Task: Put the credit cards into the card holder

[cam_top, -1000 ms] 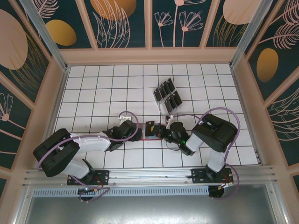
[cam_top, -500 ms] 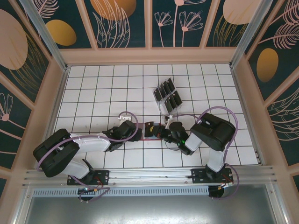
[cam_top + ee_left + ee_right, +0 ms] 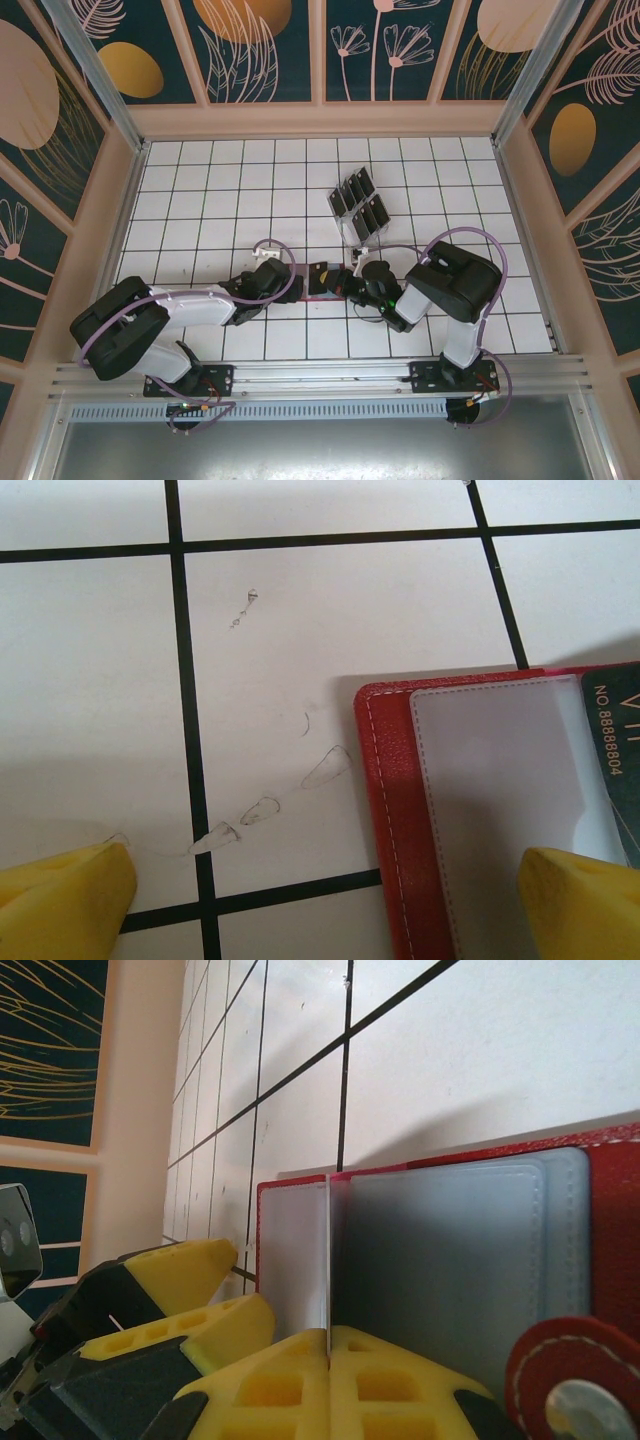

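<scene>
Red stitched card holder [image 3: 385,810], right tool [image 3: 328,1345] clamping thin credit card [image 3: 615,750], left tool [image 3: 322,900] apart.

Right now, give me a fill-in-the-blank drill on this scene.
The card holder lying open on the table is ___ in colour.
The left gripper has its jaws ___.
The right gripper is ___ on a credit card.
Missing words: red; open; shut.
</scene>
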`<control>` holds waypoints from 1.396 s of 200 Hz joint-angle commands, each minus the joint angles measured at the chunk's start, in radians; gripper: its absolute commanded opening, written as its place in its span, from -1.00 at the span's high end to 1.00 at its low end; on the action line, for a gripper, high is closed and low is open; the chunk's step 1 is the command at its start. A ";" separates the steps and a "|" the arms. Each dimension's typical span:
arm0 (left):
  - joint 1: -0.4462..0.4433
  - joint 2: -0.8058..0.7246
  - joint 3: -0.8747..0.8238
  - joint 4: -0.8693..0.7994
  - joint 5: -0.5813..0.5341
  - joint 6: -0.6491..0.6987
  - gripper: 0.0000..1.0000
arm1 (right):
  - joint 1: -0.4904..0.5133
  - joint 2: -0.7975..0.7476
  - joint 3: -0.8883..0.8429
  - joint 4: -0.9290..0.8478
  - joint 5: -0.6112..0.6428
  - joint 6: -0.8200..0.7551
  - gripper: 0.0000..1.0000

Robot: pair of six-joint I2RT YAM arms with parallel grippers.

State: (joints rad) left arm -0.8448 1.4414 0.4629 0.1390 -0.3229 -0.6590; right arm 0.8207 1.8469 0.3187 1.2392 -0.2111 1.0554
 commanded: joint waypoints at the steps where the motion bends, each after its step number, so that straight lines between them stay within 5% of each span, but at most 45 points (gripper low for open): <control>1: -0.003 0.014 -0.040 -0.085 0.032 -0.027 -0.97 | 0.004 -0.004 -0.013 0.031 0.004 0.011 1.00; 279: -0.003 0.014 -0.047 -0.080 0.031 -0.027 -0.97 | 0.003 0.065 0.014 0.040 -0.054 0.072 1.00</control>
State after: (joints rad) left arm -0.8448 1.4387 0.4561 0.1516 -0.3233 -0.6590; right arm 0.8227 1.8828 0.3214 1.2819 -0.2451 1.1175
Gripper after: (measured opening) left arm 0.985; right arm 0.047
